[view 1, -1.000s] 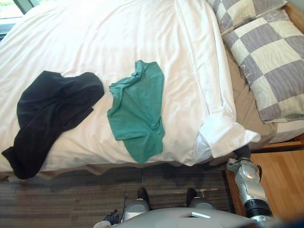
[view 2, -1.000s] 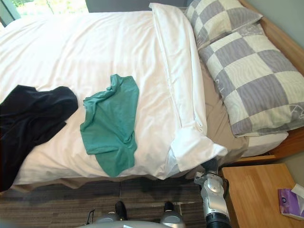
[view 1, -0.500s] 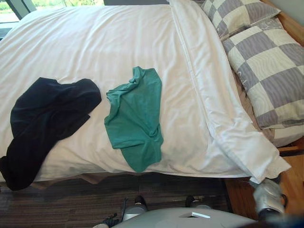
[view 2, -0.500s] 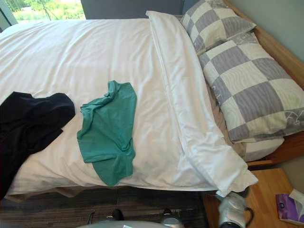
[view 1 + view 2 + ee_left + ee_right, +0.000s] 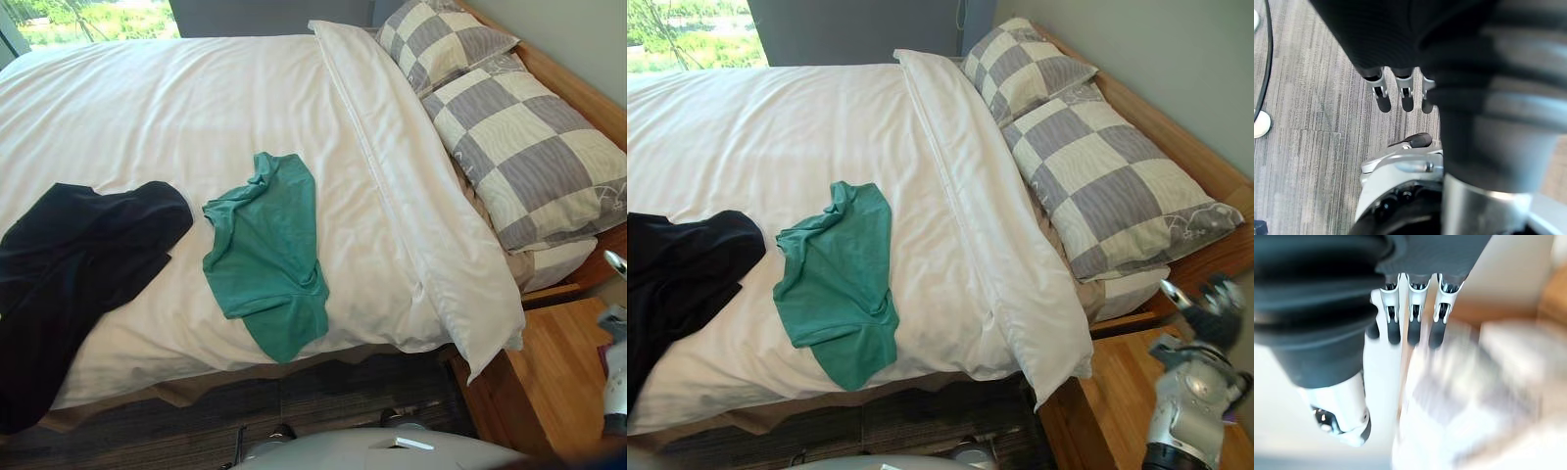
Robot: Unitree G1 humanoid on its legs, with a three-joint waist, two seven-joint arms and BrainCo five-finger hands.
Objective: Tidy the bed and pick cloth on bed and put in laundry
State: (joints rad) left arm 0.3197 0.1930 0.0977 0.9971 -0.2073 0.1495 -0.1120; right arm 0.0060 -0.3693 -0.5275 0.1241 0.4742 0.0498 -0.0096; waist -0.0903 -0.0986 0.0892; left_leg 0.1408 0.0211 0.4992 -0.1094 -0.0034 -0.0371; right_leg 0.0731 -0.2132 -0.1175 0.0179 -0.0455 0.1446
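Bed (image 5: 580, 95) with a wooden frame spreads wide before me, covered by a white duvet (image 5: 196, 108) that lies mostly smooth. The duvet's top edge is turned back into a long folded band (image 5: 970, 196) that runs across the bed just beside the pillows, and its near corner hangs over the bed's edge. Two grey-and-cream checked pillows lie at the head: the nearer pillow (image 5: 1117, 186) sits on a tan sheet (image 5: 1122, 294), and the farther pillow (image 5: 1024, 61) lies just beyond it, the two touching.

On the duvet, towards my left, a black cloth (image 5: 78, 264) lies rumpled, its lower end trailing over the near edge of the bed. Just beside it, nearer the middle, a green cloth (image 5: 265, 255) lies crumpled with its bottom hem reaching the bed's edge. The two cloths sit close together but do not overlap. Neither is in my hands.

A wooden nightstand (image 5: 549, 372) stands by the near corner of the bed on my right. My right hand (image 5: 1213, 311) is raised above it, apart from the duvet and near the frame below the nearer pillow; in its wrist view the fingers (image 5: 1413, 308) reach out straight, side by side, with nothing between them and the thumb.

My left hand (image 5: 1400, 95) hangs low over the grey striped carpet (image 5: 1312, 98), fingers relaxed and spread from the thumb, empty.
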